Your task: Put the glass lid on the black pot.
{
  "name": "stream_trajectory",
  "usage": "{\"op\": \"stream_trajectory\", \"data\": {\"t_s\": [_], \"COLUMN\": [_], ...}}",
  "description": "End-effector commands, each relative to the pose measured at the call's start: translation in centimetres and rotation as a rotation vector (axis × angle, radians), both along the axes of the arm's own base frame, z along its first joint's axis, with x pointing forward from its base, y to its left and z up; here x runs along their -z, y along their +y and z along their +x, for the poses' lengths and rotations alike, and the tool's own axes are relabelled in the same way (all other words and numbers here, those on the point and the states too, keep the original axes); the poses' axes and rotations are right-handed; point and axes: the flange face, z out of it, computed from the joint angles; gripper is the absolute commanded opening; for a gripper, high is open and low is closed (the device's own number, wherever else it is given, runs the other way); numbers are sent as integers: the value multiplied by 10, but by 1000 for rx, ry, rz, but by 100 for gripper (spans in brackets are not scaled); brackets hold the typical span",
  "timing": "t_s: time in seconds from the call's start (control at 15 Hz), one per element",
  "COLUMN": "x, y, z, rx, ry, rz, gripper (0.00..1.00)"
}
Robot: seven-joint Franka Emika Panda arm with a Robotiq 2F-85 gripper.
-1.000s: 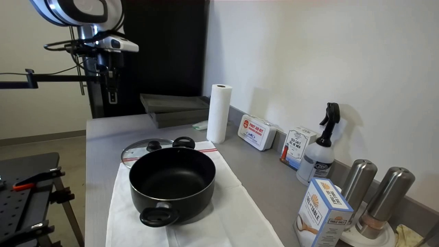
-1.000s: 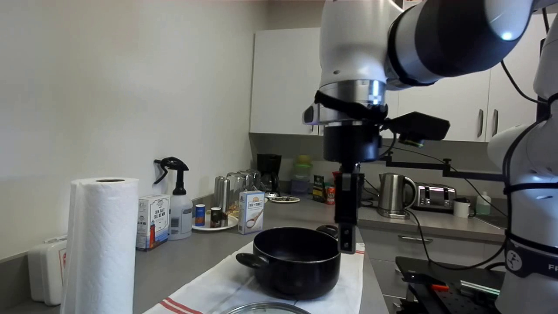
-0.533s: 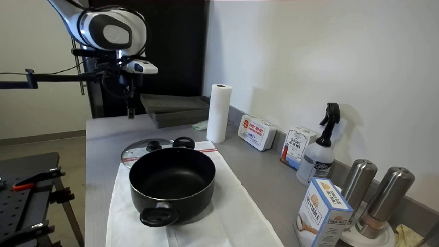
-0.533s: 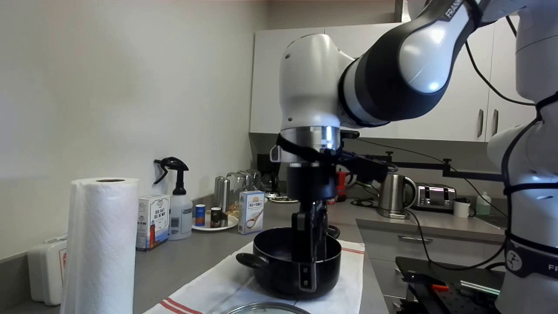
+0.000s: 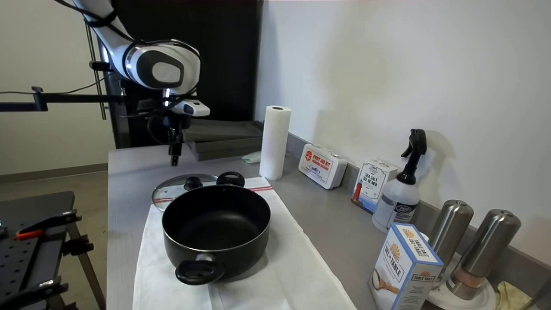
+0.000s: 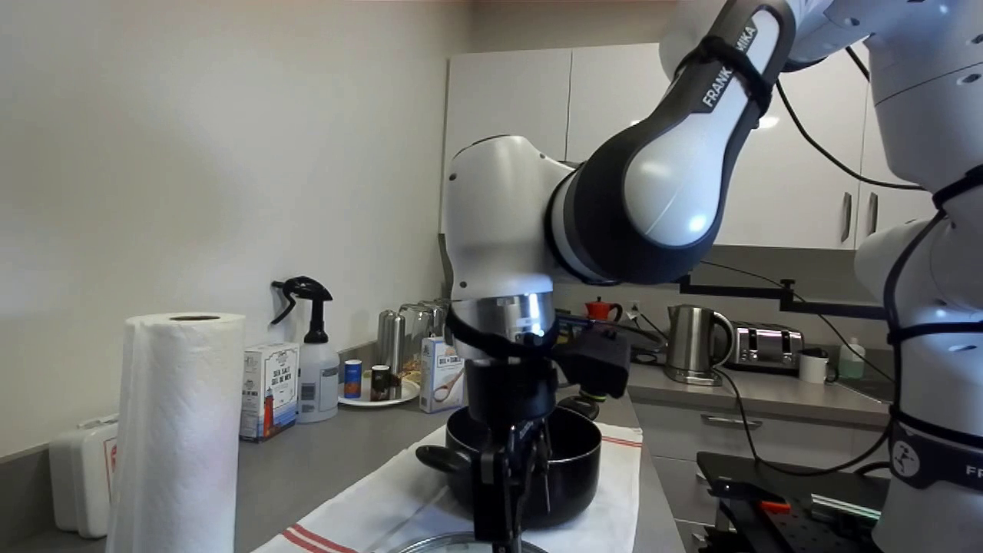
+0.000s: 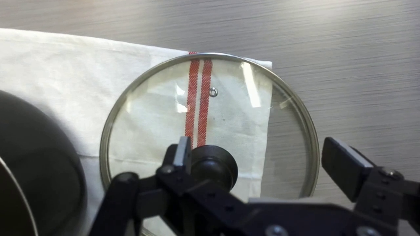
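The glass lid (image 7: 236, 124) lies knob up on the white towel, partly over its edge onto the counter. Its dark knob (image 7: 218, 162) shows close beside one finger in the wrist view. The lid (image 5: 174, 189) is partly hidden behind the pot in an exterior view and cut off at the bottom (image 6: 453, 544) in an exterior view. The black pot (image 5: 236, 260) stands uncovered on the towel beside the lid; its edge shows in the wrist view (image 7: 49, 154). My gripper (image 7: 259, 157) is wide open and empty, above the lid. In an exterior view its fingers (image 5: 174, 160) point down.
A white towel (image 5: 280, 275) lies under the pot. A paper towel roll (image 5: 275, 142) and grey trays (image 5: 228, 146) stand near the lid. A first aid kit (image 5: 323, 165), salt boxes, a spray bottle (image 5: 396, 198) and steel mills line the wall.
The arm has come down a good way and moved over toward the lid. The lid, pot and towel have not moved.
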Motion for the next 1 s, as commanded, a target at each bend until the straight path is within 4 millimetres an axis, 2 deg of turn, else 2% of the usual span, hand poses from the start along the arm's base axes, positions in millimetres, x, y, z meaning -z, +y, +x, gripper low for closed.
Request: {"op": "stream_trajectory", "data": {"t_s": [0.0, 0.53, 0.93], "x": [24, 52, 62], "y": [1, -21, -29], "z": [20, 45, 54], "rx": [-6, 38, 72], "ry": [-3, -23, -41], "rz": [-9, 3, 22], "gripper": [100, 100, 100]}}
